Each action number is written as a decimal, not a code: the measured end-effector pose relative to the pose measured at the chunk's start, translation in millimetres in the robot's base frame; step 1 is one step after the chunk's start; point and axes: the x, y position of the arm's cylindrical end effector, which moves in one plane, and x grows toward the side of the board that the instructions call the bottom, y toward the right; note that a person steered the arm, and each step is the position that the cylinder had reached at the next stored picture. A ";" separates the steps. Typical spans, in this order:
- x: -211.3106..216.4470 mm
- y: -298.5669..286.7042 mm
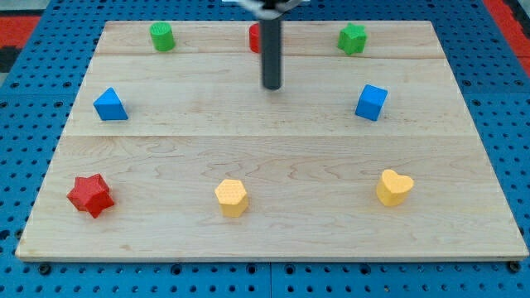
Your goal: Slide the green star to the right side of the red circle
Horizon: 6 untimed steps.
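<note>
The green star [352,39] sits near the view's top, right of centre. The red circle [255,38] is at the top centre, mostly hidden behind my rod. My tip [272,86] rests on the board just below the red circle, a little to its right. The green star is well to the tip's upper right, apart from it.
A green cylinder [162,37] is at the top left. A blue triangle [110,105] is at the left, a blue cube [371,102] at the right. A red star [90,195], a yellow hexagon [232,198] and a yellow heart [394,187] lie along the bottom of the wooden board [273,165].
</note>
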 end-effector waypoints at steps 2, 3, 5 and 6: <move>-48.5 178.5; -79.3 147.2; -81.3 16.9; -86.1 70.3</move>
